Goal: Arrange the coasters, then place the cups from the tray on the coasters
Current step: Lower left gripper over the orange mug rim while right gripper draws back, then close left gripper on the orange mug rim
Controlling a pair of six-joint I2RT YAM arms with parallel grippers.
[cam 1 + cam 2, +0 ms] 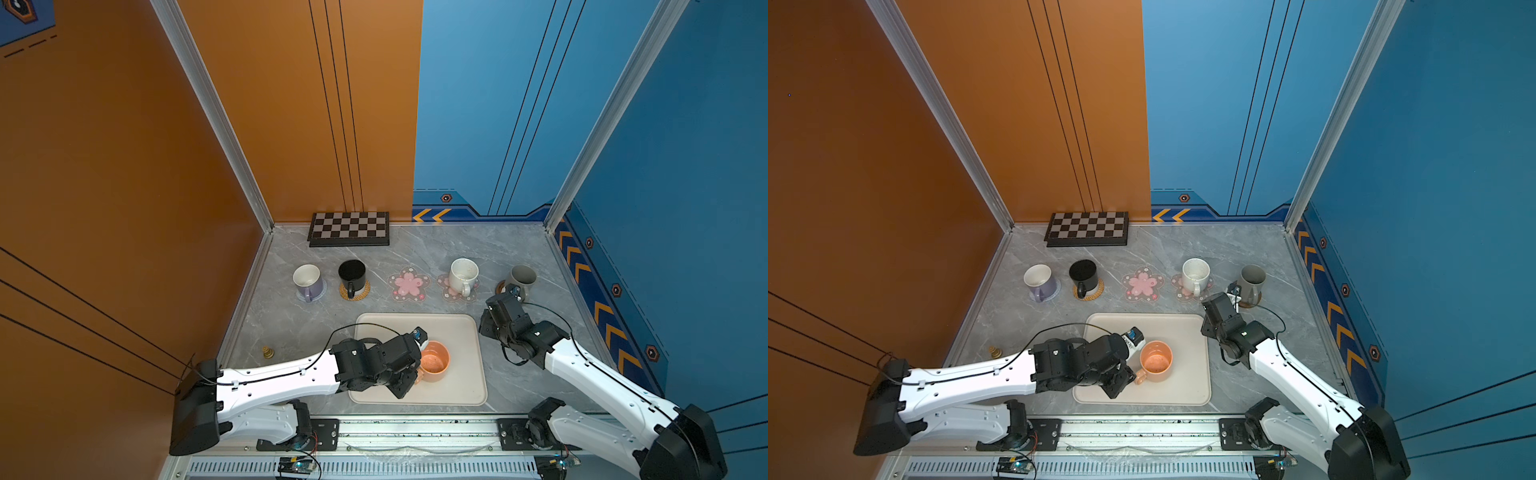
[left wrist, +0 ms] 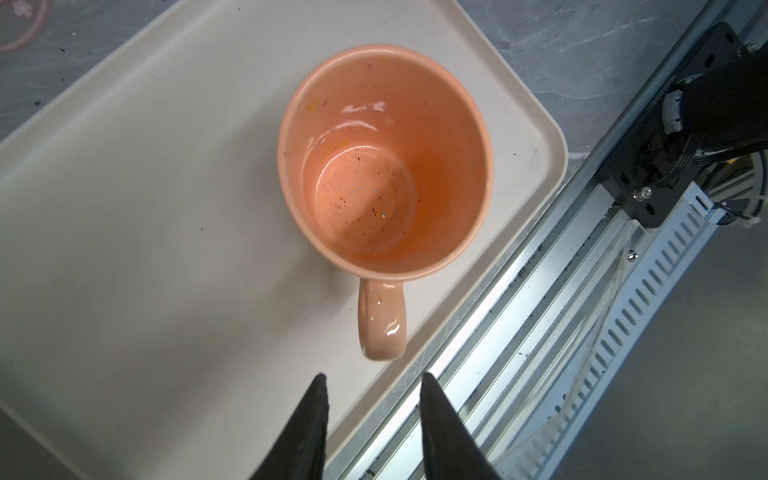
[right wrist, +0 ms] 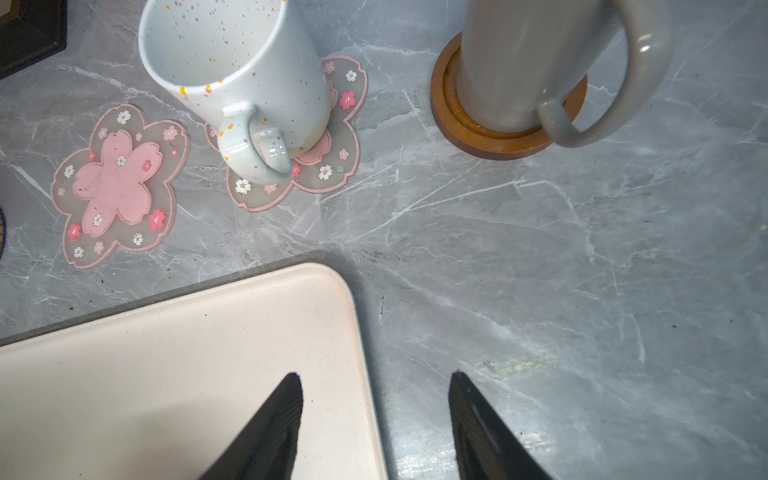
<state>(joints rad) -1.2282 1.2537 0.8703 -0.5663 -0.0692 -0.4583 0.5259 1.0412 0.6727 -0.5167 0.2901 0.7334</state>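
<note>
1. The orange cup [image 2: 386,166] stands upright on the tray [image 2: 124,249], right of the tray's middle and toward its near edge. I look straight down onto its bare, speckled bottom.
2. Its handle [image 2: 382,320] points at the left gripper [image 2: 372,378]. The jaws stand apart and grasp nothing, with the tips just short of the handle and not touching it.
3. The tray carries this one cup only.
4. Beyond the tray I log a row, left to right in both top views:
   - lavender cup [image 1: 306,279] on the pale-blue coaster [image 1: 321,294]
   - black cup [image 1: 352,272] on the tan rattan coaster [image 1: 363,293]
   - first pink flower coaster [image 3: 116,183], lying uncovered
   - white speckled cup [image 3: 232,54] on the second pink flower coaster [image 3: 345,137]
   - grey cup [image 3: 519,62] on the dark-brown coaster [image 3: 461,124]
5. The right gripper [image 3: 374,376] is released, jaws wide, gripping nothing. It hangs over the tray's far right corner and the table [image 3: 582,291] beside it, near the grey cup.
6. A checkered board [image 1: 349,228] lies against the back wall.
</note>
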